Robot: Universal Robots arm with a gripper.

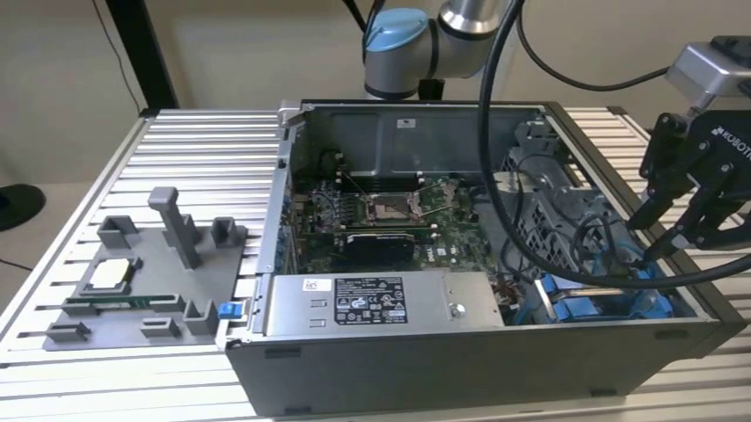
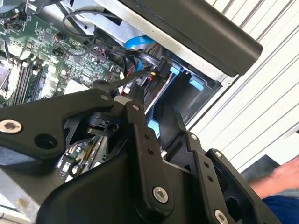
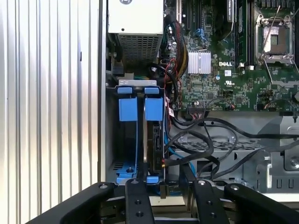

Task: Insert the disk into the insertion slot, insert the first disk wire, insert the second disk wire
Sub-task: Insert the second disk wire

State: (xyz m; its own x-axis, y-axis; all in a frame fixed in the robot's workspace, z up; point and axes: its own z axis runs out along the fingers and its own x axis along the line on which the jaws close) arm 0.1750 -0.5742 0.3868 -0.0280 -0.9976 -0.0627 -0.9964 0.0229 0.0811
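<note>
Close over the case's corner, the gripper point(image 3: 161, 182) hangs with its jaws parted and nothing between them. Just beyond its fingertips the disk point(image 3: 156, 140) stands on edge in its blue carrier, seated in the insertion slot point(image 3: 111, 140). Black and blue cables point(image 3: 243, 129) crowd beside it; whether any is plugged in I cannot tell. Farther on lie the motherboard point(image 3: 219, 60) and the power-supply box point(image 3: 135, 16)

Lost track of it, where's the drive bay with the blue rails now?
In the exterior view the drive bay sits in the near corner of the computer case at that view's right, next to the power supply box and under the gripper.
</note>
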